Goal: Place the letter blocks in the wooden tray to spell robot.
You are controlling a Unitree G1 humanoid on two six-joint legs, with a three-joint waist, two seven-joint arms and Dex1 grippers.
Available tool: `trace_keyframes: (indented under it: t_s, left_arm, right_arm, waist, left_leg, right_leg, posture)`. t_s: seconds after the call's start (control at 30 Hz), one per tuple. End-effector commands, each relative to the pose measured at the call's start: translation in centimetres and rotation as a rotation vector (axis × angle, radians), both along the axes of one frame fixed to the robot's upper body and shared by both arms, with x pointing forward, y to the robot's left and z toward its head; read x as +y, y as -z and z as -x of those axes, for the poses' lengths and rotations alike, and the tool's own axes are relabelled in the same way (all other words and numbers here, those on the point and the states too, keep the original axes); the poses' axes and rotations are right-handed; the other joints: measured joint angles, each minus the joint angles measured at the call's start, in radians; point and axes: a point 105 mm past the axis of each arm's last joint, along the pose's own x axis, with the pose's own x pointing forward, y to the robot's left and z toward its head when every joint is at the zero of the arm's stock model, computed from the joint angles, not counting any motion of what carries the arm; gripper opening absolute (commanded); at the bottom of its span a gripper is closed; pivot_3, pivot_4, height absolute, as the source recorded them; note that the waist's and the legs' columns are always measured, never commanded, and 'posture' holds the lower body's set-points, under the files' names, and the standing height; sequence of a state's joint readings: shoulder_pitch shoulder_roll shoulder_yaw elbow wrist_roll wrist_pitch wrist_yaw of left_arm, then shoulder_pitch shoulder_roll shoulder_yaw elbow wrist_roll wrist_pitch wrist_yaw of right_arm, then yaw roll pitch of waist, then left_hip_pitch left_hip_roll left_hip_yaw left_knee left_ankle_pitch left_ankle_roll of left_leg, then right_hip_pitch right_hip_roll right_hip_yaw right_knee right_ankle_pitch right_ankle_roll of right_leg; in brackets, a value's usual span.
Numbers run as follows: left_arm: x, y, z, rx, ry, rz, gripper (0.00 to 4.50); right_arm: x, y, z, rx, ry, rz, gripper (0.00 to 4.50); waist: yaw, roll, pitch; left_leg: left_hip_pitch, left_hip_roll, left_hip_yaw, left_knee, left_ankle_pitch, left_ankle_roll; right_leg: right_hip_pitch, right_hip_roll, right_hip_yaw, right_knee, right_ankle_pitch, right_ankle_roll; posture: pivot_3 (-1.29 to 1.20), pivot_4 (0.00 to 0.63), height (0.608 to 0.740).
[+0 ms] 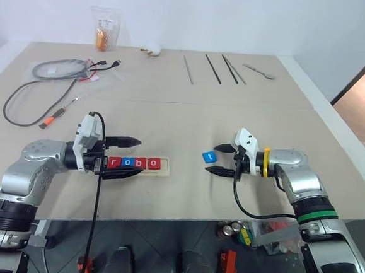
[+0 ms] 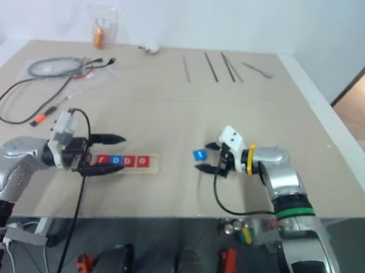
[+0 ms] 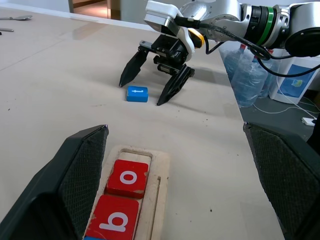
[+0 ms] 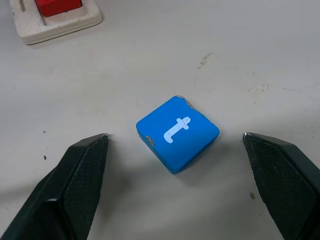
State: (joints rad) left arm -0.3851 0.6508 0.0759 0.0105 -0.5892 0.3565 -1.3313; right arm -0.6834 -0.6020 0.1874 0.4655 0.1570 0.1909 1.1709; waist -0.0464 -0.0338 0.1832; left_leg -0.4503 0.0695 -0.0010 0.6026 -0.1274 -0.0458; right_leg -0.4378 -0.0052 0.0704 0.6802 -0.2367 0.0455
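t block [image 4: 177,133] lying loose mid-tabletop, looking small, light, stiff; take by two flat sides | right pincer [image 1: 222,160] gaping around it | left pincer [image 1: 129,157] gaping over tray [image 1: 165,168]

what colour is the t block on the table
Blue with a white letter; the t block shows best in the right wrist view.

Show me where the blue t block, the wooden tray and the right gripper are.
blue t block [image 4: 177,133]: right wrist view, top face.
wooden tray [image 3: 159,192]: left wrist view, pale rim.
right gripper [image 1: 215,159]: left eye view, midway between its open fingertips.
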Motion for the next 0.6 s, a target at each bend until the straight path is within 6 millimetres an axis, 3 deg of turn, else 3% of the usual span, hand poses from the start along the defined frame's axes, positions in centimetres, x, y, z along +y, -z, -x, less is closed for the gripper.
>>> trace_keyframes:
  t_s: [0.03,0.3,0.6]
  left_arm:
    - [0.4,-1.2,-0.2,-0.049,-0.008,-0.004,4.5]
    - [0.4,-0.9,-0.3,-0.053,-0.021,0.003,4.5]
    - [0.4,-0.8,-0.4,-0.057,-0.03,0.009,4.5]
  right_arm:
    - [0.6,-0.6,-0.5,-0.018,0.011,-0.057,4.2]
    - [0.1,-0.5,-1.0,-0.016,0.08,-0.089,4.2]
    - [0.3,0.1,0.2,-0.037,0.126,-0.144,4.2]
  waist:
    - [0.0,0.0,0.0]
    - [-0.003,0.0,0.0]
    - [-0.001,0.0,0.0]
  left_leg:
    - [0.001,0.0,0.0,0.0,0.0,0.0]
    - [0.005,0.0,0.0,0.0,0.0,0.0]
    - [0.005,0.0,0.0,0.0,0.0,0.0]
  right_leg:
    - [0.001,0.0,0.0,0.0,0.0,0.0]
    - [0.004,0.0,0.001,0.0,0.001,-0.001]
    - [0.004,0.0,0.001,0.0,0.0,-0.001]
  posture:
    - [0.0,0.15,0.74]
    - [0.0,0.15,0.74]
    - [0.0,0.15,0.74]
